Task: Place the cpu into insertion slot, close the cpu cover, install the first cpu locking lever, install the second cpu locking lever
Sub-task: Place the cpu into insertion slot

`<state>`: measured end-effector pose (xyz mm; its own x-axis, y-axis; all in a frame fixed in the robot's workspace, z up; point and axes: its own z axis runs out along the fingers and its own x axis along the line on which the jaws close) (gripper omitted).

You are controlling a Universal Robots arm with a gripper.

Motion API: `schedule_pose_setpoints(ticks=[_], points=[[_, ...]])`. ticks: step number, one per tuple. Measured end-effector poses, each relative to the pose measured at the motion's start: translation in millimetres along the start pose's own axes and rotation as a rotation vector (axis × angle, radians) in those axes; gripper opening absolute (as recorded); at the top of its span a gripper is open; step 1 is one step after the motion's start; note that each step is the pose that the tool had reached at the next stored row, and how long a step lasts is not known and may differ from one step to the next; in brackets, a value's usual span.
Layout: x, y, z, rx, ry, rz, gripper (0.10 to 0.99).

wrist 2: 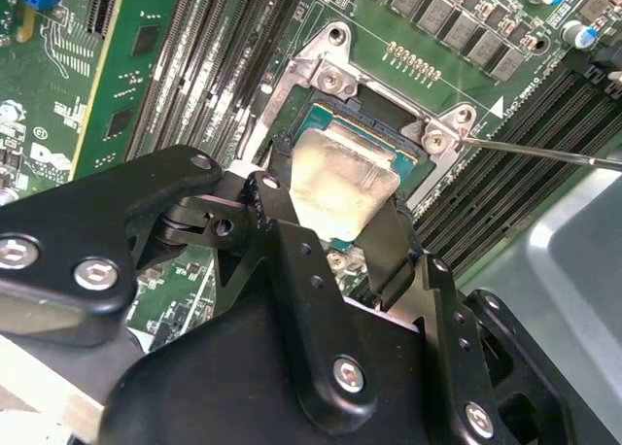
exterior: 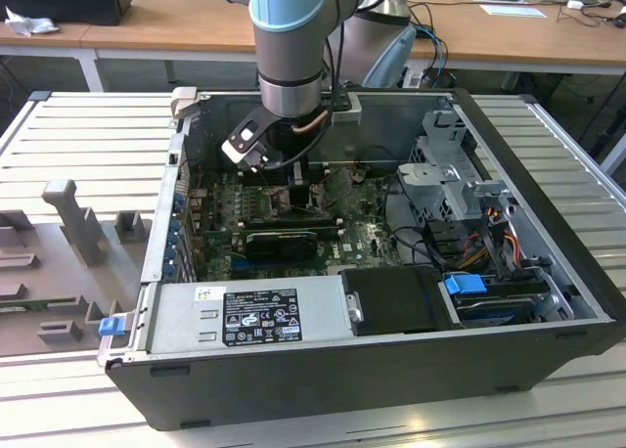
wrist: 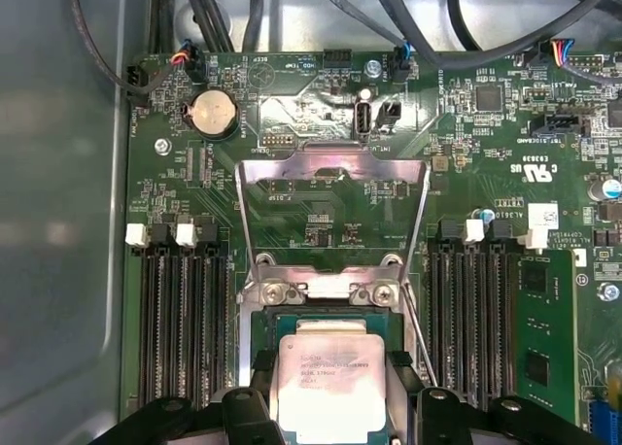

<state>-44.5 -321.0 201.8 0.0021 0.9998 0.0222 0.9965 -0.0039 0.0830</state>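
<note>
In both wrist views my black gripper (wrist 2: 335,204) (wrist: 328,369) is shut on the cpu (wrist 2: 340,178) (wrist: 326,382), one finger on each of two opposite edges. The cpu's pale silver top faces up. It sits level in or just over the insertion slot (wrist: 255,333), a dark square socket on the green board; I cannot tell if it is fully seated. The cpu cover (wrist: 330,159), a thin silver frame with a window, stands swung open beyond the socket. A thin wire locking lever (wrist 2: 544,152) (wrist: 420,338) lies loose beside the socket. In the exterior view the gripper (exterior: 284,179) reaches down into the computer case.
Long black memory slots (wrist: 180,319) (wrist: 476,319) flank the socket on both sides. A round coin cell (wrist: 214,113) and cable bundles (wrist: 408,17) lie beyond the cover. The case (exterior: 391,370) holds a power supply (exterior: 254,316) and drive bays (exterior: 460,194).
</note>
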Motion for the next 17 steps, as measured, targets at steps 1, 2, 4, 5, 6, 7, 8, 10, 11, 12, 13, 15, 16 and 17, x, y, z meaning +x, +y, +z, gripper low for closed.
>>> schedule_pose_setpoints(ticks=[1,2,4,5,6,7,8,10,11,12,13,15,16,17], points=[[-0.1,-0.1,1.0,0.000,-0.0003,0.000,0.529],[-0.1,-0.1,1.0,0.000,-0.0003,0.000,0.529],[-0.1,-0.1,1.2,0.000,-0.0002,0.000,0.529],[0.0,-0.1,1.3,0.000,-0.0001,0.000,0.529],[-0.1,-0.1,1.3,0.000,-0.0001,0.000,0.529],[0.0,-0.1,1.6,0.000,0.0004,0.000,0.529],[0.0,-0.1,1.3,0.000,0.0014,0.000,0.604],[0.0,0.0,-0.5,0.000,0.0015,0.001,0.604],[0.0,0.1,-1.3,0.000,0.0015,0.001,0.604],[0.1,0.3,-3.9,0.000,0.0015,0.000,0.604],[0.2,0.6,-6.3,0.000,0.0016,0.000,0.604],[0.2,0.6,-6.7,0.000,0.0019,0.001,0.584],[0.2,0.7,-7.2,0.000,0.0014,0.001,0.459],[0.1,0.8,-7.8,0.001,0.0010,0.000,0.400]])
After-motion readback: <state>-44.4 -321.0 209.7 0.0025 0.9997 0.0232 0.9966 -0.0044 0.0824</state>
